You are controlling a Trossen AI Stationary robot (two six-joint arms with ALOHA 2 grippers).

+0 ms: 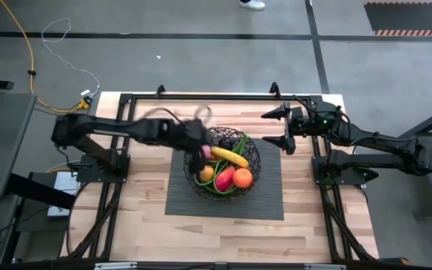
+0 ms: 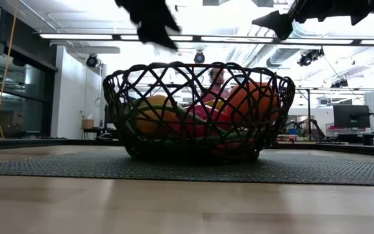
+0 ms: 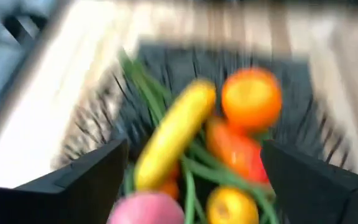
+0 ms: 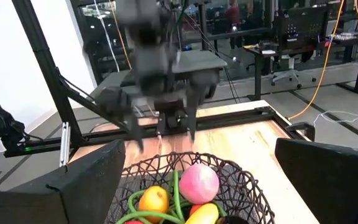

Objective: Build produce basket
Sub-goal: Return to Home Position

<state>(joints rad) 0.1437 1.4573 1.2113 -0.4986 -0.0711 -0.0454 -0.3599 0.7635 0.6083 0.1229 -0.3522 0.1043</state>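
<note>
The basket (image 1: 254,147) sits in the middle of the dark mat (image 1: 265,201) on the bench (image 1: 137,195), within reach of both arms, which suits it as the single drop point. The produce is heaped inside: a banana (image 1: 229,156) lies across the top, with an orange (image 1: 243,178), a red pepper (image 1: 224,180), a pink peach (image 4: 198,182), green beans (image 1: 240,142) curling along the wire, and what looks like a lemon (image 1: 206,173), though it shows too small to be sure.

The left gripper (image 1: 199,150) hangs over the basket's left rim, above the wire rather than inside it. Its fingers (image 3: 86,180) are spread wide with nothing between them, so it carries no load and is free to pull clear towards its rest pose. The right gripper (image 1: 267,127) waits beside the basket near the mat's back right corner, likewise spread and empty, out of the left arm's way. Every piece in view is inside the wire, so the filling looks finished.
</note>
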